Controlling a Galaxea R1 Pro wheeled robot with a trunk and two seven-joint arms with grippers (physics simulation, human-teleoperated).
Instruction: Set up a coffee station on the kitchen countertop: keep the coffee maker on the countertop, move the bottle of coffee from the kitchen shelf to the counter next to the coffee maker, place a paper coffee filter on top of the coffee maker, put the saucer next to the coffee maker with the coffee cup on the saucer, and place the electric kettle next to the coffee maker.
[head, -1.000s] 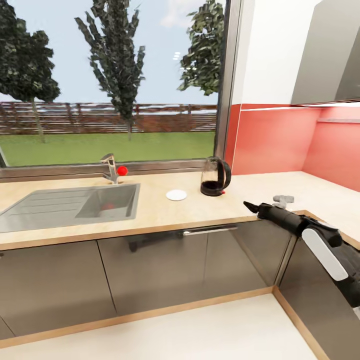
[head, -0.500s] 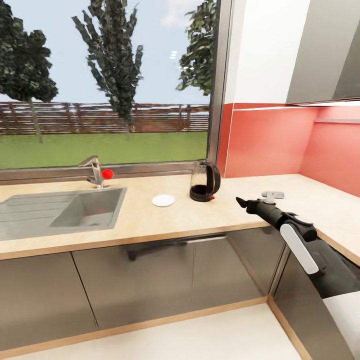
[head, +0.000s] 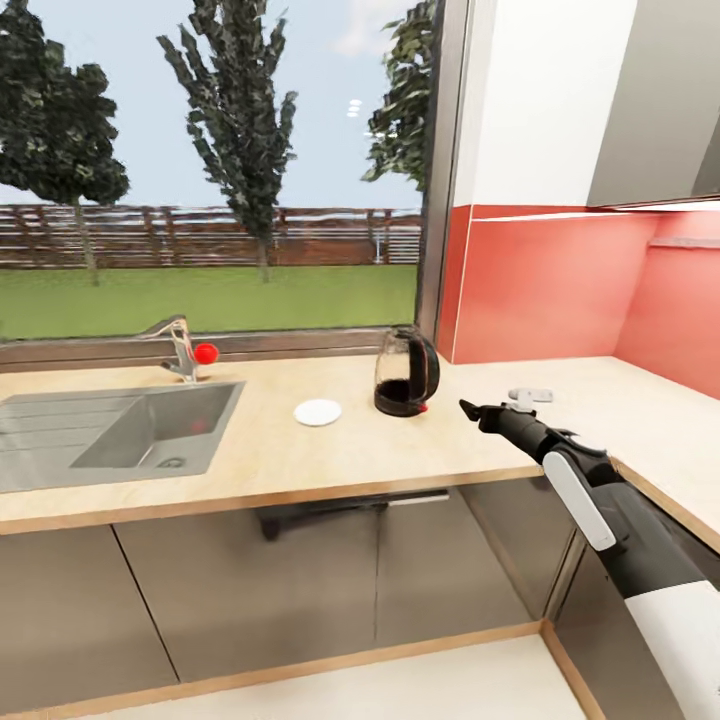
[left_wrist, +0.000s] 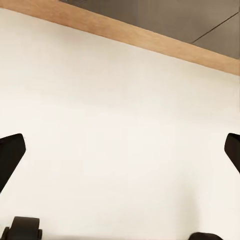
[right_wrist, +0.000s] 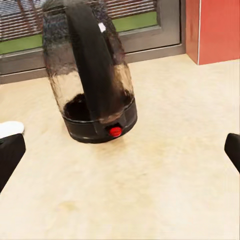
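Kettle (head: 405, 372) upright on the bench (head: 300, 460), saucer (head: 318, 412) just beside it toward the sink (head: 110, 435) — not touching. Right gripper (head: 470, 410) hangs near the kettle, fingers (right_wrist: 10, 155) spread, empty. Left gripper (left_wrist: 120, 150) points at the floor (left_wrist: 120, 125) — fingers apart, empty.

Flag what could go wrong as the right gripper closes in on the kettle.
1. The kettle shows the right gripper its handle edge-on; the open jaws may strike the glossy rounded body and tip or push it.
2. The saucer lies just beyond the kettle on the countertop; a shoved kettle could slide into it.
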